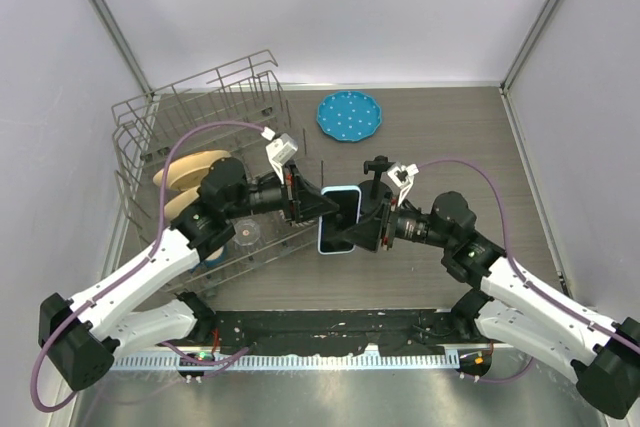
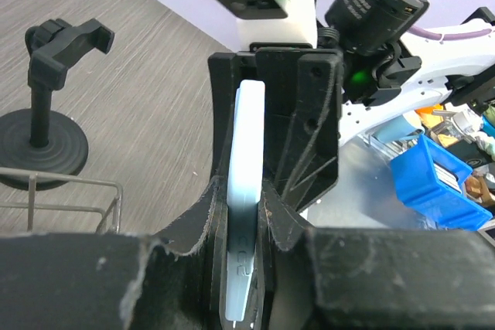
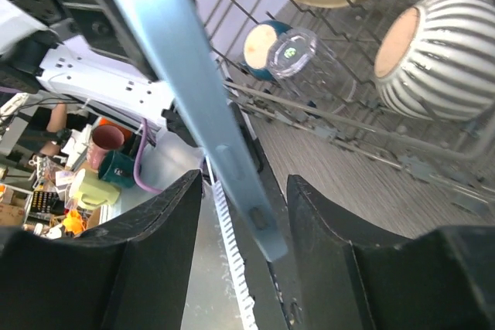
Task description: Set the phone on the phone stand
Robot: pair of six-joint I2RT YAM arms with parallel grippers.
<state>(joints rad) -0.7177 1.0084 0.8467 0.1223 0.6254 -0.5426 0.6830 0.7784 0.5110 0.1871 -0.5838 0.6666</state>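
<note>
Grey wood-grain bench [image 1: 450, 147] below both arms. Above it, phone [image 1: 338, 219] is held on edge, clamped by L tool [image 1: 325, 209]. R tool [image 1: 362, 222] is spread apart either side of it, not gripping. Phone stand [image 1: 378, 169] is seen upright just beyond R tool.

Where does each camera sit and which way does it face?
Top: overhead, looking down at the table; left arm and right arm show, meeting at the phone.
Left wrist: on the left arm, facing the right arm and the stand; the left end effector shows, clamping the phone.
Right wrist: on the right arm, facing the dish rack; the right end effector shows, open around the phone.
Shared: all three show the phone.
</note>
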